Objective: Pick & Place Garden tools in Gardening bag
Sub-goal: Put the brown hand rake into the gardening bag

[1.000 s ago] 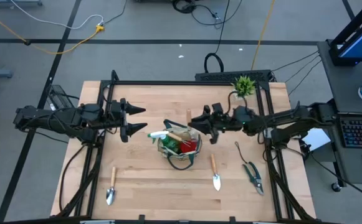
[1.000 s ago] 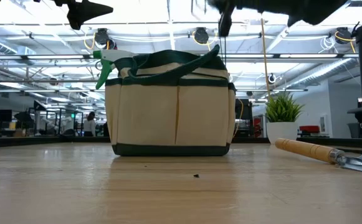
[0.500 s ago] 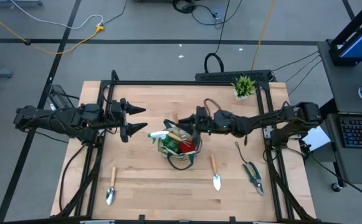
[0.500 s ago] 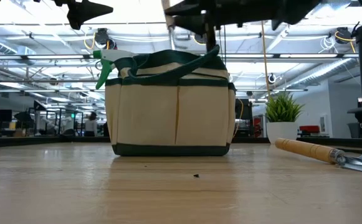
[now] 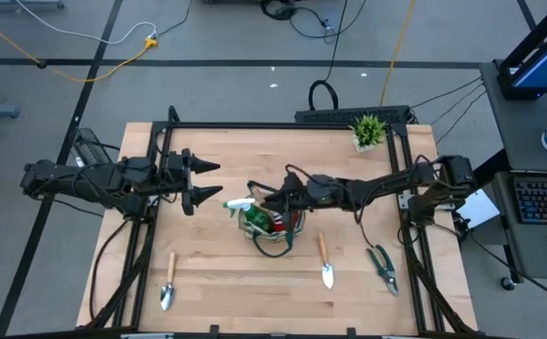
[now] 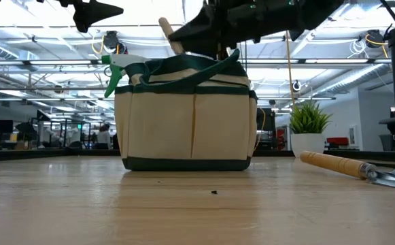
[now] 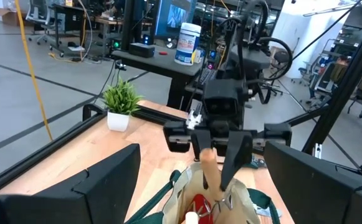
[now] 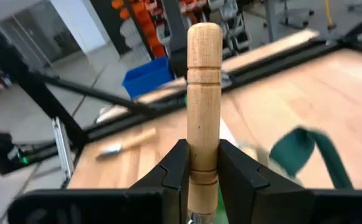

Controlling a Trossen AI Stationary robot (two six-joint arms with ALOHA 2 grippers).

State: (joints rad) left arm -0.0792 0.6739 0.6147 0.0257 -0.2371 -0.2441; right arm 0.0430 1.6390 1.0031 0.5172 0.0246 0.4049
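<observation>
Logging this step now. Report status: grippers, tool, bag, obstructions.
Right gripper shut on wooden-handled tool, over gardening bag. Left gripper open, waiting beside bag. Two trowels, pruning shears on table. No obstruction seen.

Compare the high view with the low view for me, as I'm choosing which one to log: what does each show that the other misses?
Only the high view shows the pruning shears and the far trowel. Only the low view shows the gardening bag's side panels and the room behind. Both show the bag, the spray bottle, the near trowel, the potted plant and the right gripper holding a wooden-handled tool over the bag.
</observation>
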